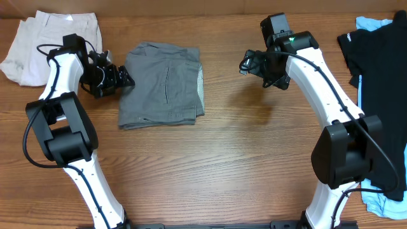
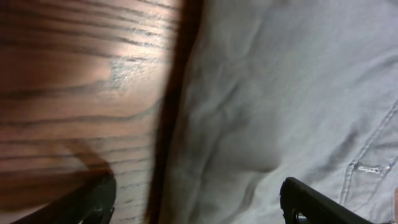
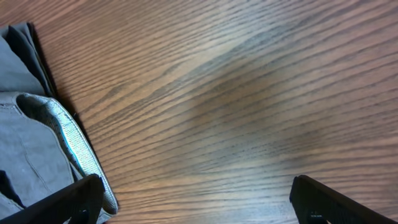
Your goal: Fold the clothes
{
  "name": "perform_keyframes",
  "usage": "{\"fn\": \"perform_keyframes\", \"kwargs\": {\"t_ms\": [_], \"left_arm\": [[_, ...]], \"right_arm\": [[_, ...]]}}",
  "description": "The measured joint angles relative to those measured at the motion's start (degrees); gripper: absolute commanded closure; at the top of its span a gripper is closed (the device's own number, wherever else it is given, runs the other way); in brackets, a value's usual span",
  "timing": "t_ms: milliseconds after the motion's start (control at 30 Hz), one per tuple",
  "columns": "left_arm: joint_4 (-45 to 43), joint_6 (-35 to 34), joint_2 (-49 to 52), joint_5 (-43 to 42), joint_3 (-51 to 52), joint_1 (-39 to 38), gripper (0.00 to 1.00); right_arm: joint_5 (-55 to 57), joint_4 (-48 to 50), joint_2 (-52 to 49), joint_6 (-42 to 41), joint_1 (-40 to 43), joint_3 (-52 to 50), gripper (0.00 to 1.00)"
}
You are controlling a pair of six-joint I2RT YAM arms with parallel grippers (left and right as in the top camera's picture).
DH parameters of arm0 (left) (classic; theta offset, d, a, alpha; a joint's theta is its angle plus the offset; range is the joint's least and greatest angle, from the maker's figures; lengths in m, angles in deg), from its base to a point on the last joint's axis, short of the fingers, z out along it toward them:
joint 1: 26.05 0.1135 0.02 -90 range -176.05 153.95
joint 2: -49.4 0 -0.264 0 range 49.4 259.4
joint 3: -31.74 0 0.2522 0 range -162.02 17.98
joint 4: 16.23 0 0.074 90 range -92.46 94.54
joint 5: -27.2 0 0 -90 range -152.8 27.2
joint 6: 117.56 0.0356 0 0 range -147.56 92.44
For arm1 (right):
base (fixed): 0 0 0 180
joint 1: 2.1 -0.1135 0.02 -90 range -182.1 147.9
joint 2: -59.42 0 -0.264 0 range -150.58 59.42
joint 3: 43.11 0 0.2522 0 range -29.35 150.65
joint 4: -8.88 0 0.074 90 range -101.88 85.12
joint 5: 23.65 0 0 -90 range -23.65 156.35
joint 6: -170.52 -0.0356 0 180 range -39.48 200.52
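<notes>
Here, cream shorts lie at the far-left corner of the tabletop. Our left jaws stand apart astride the left edge of the grey shorts, left of centre and seemingly folded; next we likely pinch that edge. Our right jaws hang apart over bare wood. A black garment and a light-blue garment line the right edge.

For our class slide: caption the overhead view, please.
Folded grey shorts on the table, left gripper open at their edge, right gripper open over bare wood.
</notes>
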Motion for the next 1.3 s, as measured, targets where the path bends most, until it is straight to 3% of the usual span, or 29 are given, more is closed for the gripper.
{"fn": "perform_keyframes", "kwargs": {"t_ms": [100,233,300,467,667,867,1300], "left_arm": [[-0.3,0.1,0.4,-1.6,-0.1,0.0,0.14],[-1.1,0.7,1.3,-4.1,-0.5,-0.1,0.27],[-1.5,1.0,1.9,-5.5,-0.9,-0.5,0.39],[-3.1,1.1,3.8,-7.0,-1.2,-2.0,0.96],[-4.3,1.2,4.5,-7.9,-1.4,-3.0,0.96],[0.5,1.2,6.9,-7.1,-7.1,-3.1,0.96],[11.6,1.0,8.2,8.4,-31.7,-3.7,0.96]], "right_arm": [[0.0,0.0,0.0,0.0,0.0,0.0,0.00],[0.1,0.0,0.0,0.0,0.0,0.0,0.00],[0.3,0.0,0.0,0.0,0.0,0.0,0.00],[0.4,0.0,0.0,0.0,0.0,0.0,0.00],[0.4,0.0,0.0,0.0,0.0,0.0,0.00],[0.4,0.1,0.0,0.0,0.0,0.0,0.00],[0.4,-0.1,0.0,0.2,0.0,0.0,0.00]]}}
